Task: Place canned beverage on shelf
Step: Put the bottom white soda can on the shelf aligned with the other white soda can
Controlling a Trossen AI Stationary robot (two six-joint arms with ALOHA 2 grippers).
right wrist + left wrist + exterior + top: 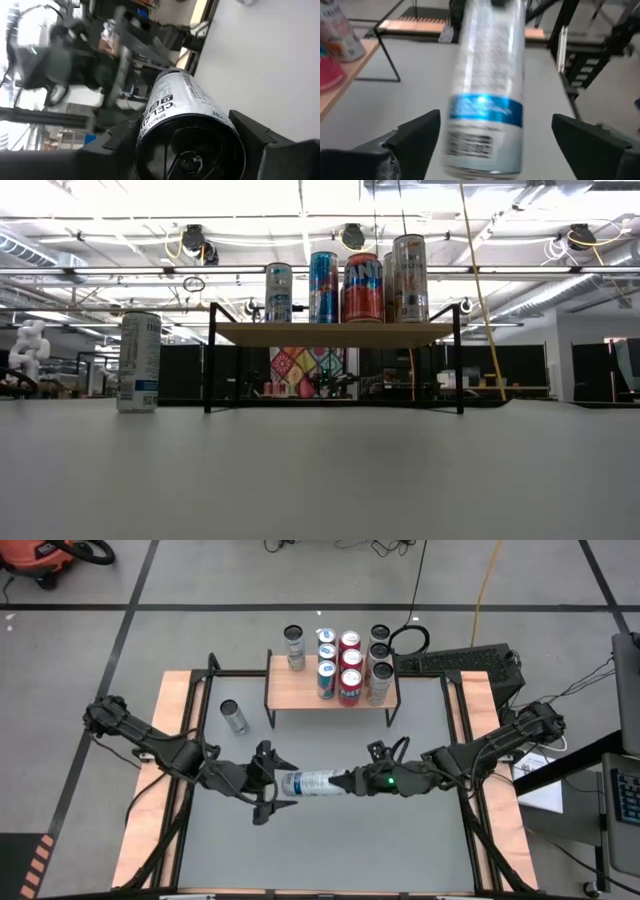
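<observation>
The can (pixel 312 782), held lengthwise above the counter (pixel 400 840) by the closed right claw (pixel 346 783), should be released only once the wide-open left claw (pixel 272 783) is closed around it.

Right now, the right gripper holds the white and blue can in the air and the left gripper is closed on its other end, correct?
Not quite. The left gripper is open around the white and blue can, fingers apart on either side, as the left wrist view shows. The right gripper does hold it.
</observation>
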